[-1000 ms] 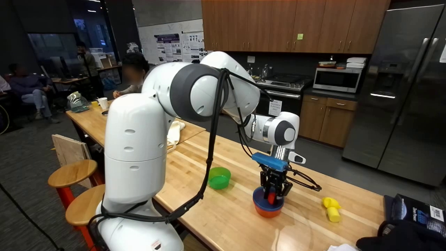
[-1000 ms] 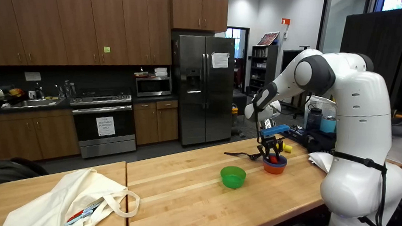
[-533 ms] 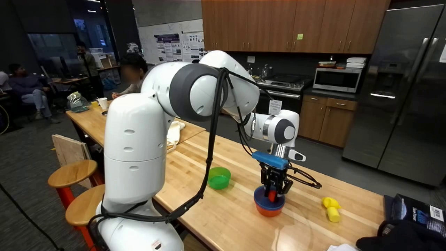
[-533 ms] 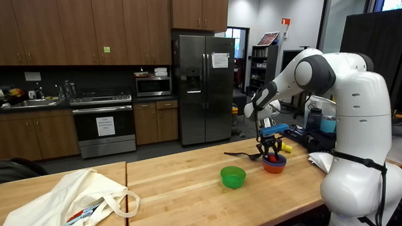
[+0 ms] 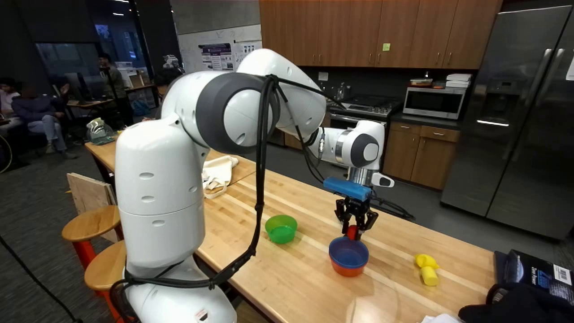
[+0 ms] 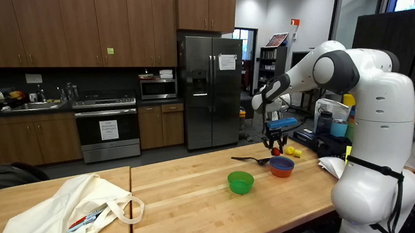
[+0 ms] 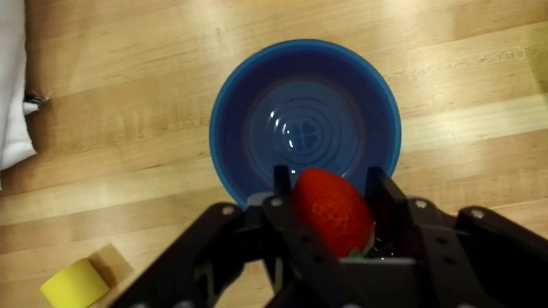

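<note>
I counted one wooden counter made of two sections, and on it a single cream tote bag whose strap reached across the seam. There were three bowls: a green bowl standing by itself, and a blue bowl seated inside an orange bowl. I had one black utensil lying just beside that stack, two yellow pieces near it (a rounded yellow piece and a yellow cylinder), and one strawberry, red with a bit of green at one end. My arm stood upright on its base, bent at the elbow, and its forearm sloped down over the counter to a wrist that pointed downward. Below the wrist, the end effector was clamped on the strawberry, its jaws parted only by the fruit's width and pressing from both sides. I had the strawberry up off the counter, higher than the rim of the blue bowl; in the wrist view it overlapped the edge of that rim, and the bowl's ringed floor showed past it. In both exterior views the strawberry hung close to the rim, though I could not tell whether it was over the bowl or just outside it.
</note>
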